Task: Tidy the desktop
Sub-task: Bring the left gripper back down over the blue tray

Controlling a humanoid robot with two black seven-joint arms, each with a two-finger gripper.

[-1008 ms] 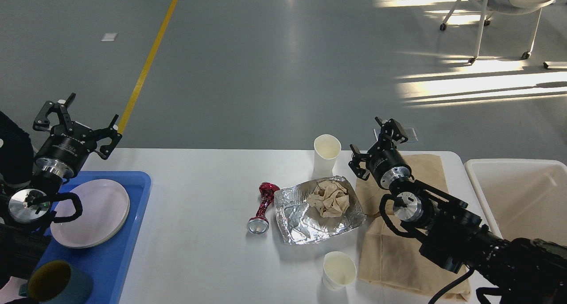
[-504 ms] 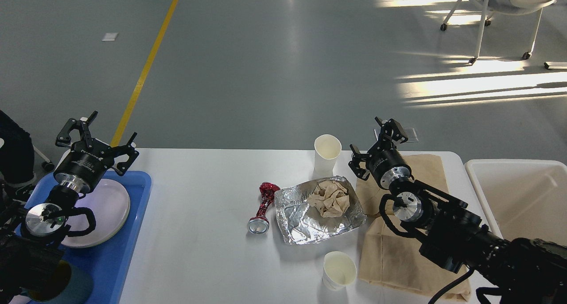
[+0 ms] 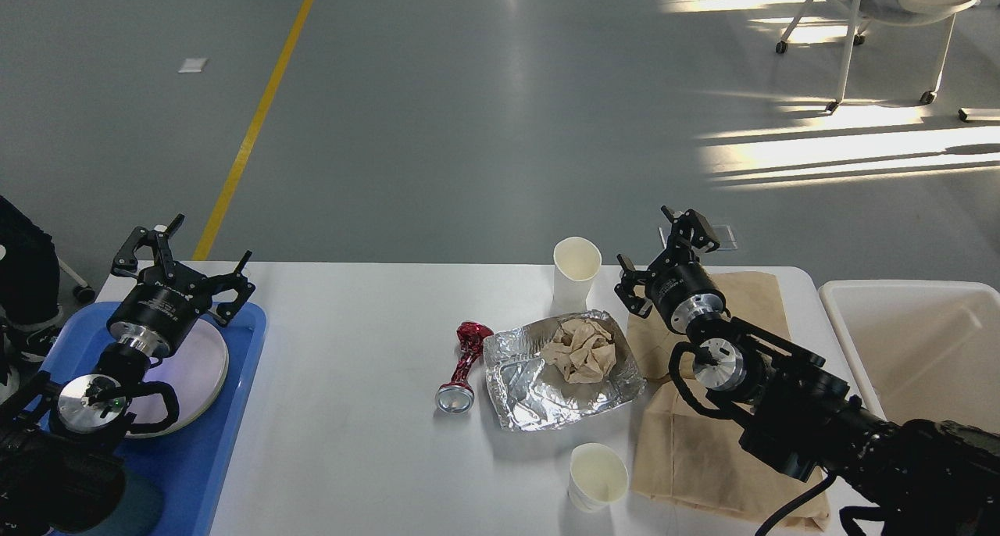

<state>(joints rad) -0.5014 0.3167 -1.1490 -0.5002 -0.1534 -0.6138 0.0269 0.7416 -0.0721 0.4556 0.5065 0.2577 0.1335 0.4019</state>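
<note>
Both arms are matte black with silver metal wrist discs and looping black cables. The left end effector (image 3: 183,259) and right end effector (image 3: 662,256) carry black fingers, possibly white-tipped.

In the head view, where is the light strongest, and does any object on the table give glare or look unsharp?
Head view: sunlight stripes on the floor at upper right are overexposed. The foil tray and the red object's metal end glint on the desktop. Shadows there are soft. The image is sharp overall; the left gripper shows no blur.
</note>
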